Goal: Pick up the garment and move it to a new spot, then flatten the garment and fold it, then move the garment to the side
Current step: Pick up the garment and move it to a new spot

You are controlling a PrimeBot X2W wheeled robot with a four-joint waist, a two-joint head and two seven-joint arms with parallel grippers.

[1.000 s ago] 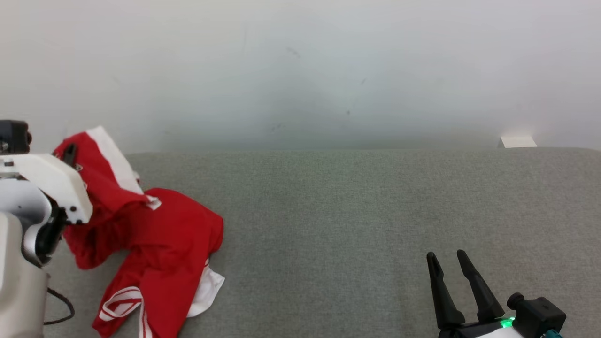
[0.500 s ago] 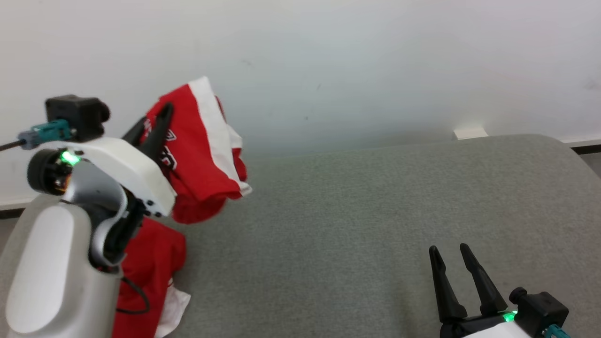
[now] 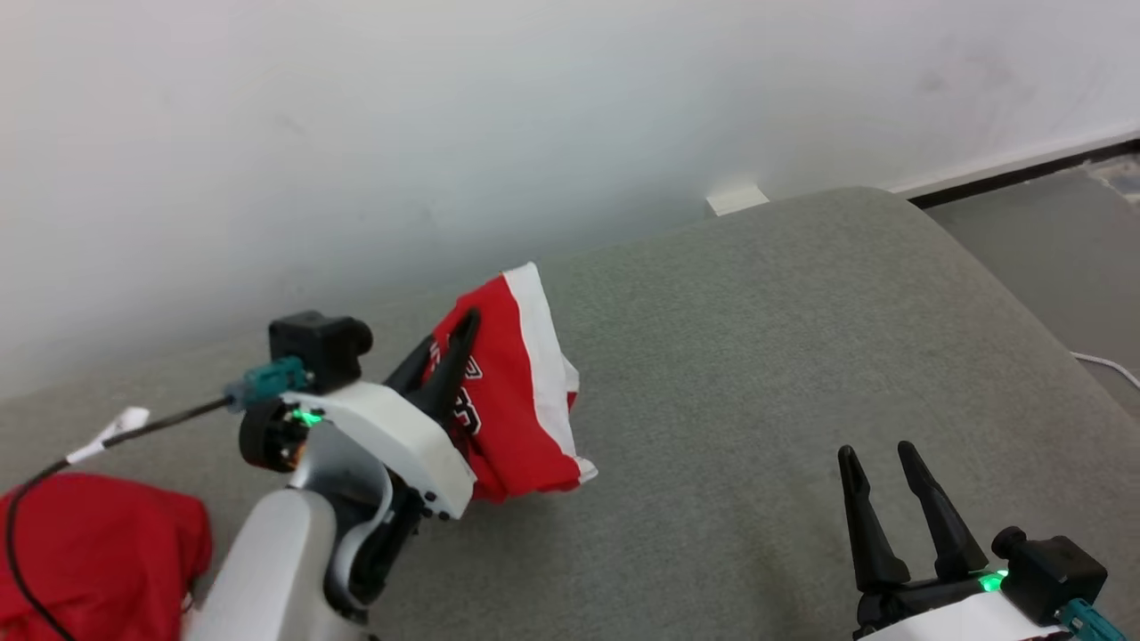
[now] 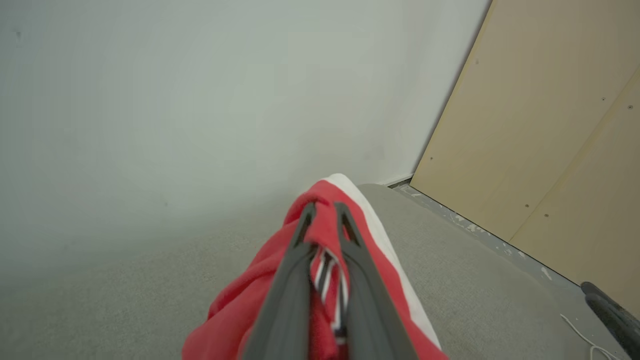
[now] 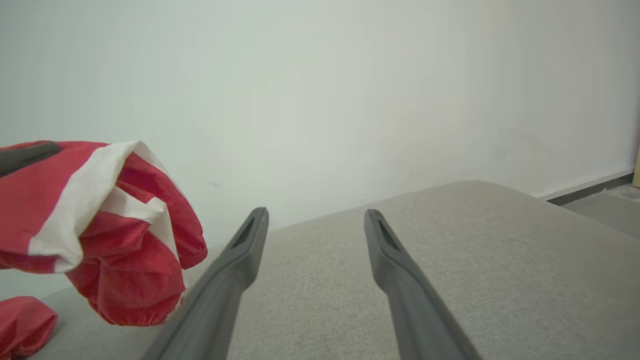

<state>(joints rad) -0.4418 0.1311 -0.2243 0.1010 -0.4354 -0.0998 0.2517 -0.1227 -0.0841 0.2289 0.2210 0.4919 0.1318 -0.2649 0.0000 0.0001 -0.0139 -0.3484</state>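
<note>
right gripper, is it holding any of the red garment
No, the right gripper stands open over the grey cushion, and the red and white garment hangs clear of its fingers.

grey fabric cushion [image 3: 757, 356] across the lower frame, plain white wall [image 3: 445, 107] up top, dark baseboard strip [image 3: 1015, 178] upper right, thin white cable [image 3: 1109, 367] on the floor [image 3: 1051, 231] at the right edge, tan wood panel [image 4: 550, 125] at right in the left wrist view

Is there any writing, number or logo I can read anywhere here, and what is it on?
Dark print on the red garment: creased, partly covered, maybe digits; not readable.
White tag on the cable: too small to tell.
</note>
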